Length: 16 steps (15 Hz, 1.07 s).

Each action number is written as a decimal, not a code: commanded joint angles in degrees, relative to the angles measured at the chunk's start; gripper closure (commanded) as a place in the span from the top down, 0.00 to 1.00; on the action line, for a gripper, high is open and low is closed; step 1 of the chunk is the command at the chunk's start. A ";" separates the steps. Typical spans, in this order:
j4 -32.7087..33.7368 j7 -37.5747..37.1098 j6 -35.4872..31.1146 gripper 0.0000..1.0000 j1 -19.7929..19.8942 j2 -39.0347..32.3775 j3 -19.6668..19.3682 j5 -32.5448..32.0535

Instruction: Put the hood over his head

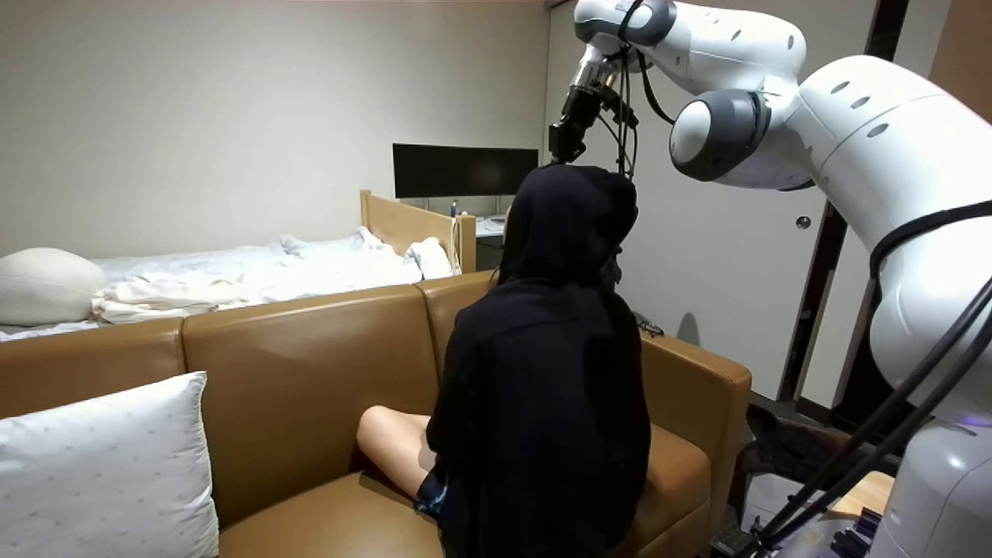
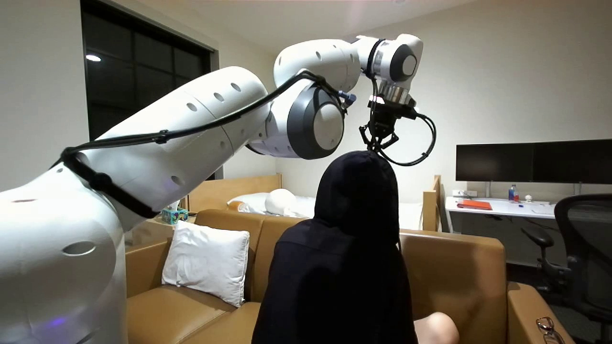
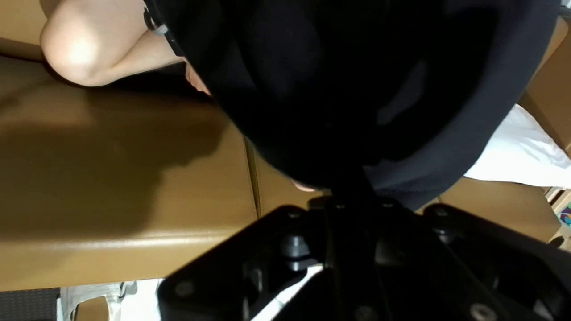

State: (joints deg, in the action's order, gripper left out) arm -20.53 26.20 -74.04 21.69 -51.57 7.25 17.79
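A person in a black hooded sweatshirt [image 1: 542,403] sits on the sofa with their back to both exterior views. The black hood [image 1: 570,225] is up and covers the back and top of the head; the face is hidden. In an exterior view the hood [image 2: 356,191] comes to a small peak at the top. My gripper [image 1: 559,157] points down at the top of the hood, and its fingers [image 2: 375,149] are close together there. In the wrist view the dark cloth [image 3: 401,129] runs up to the shut fingertips [image 3: 345,196]; the pinched part is too dark to see clearly.
A brown leather sofa [image 1: 310,349] holds a white pillow [image 1: 108,473]. The person's bare knee [image 3: 76,49] shows in the wrist view. Glasses [image 2: 549,329] lie on the sofa arm. A bed [image 1: 256,263], a desk with monitors [image 2: 533,165] and an office chair [image 2: 585,248] stand behind.
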 commanded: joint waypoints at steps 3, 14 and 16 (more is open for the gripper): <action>-0.08 -3.23 -1.28 0.49 0.55 -0.03 0.65 -0.32; 0.14 -5.77 -0.63 1.00 0.79 1.66 0.94 0.08; 0.24 -5.62 -0.51 1.00 0.94 2.72 1.06 0.19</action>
State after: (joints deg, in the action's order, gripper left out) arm -20.28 22.10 -75.39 21.77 -50.78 7.31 17.79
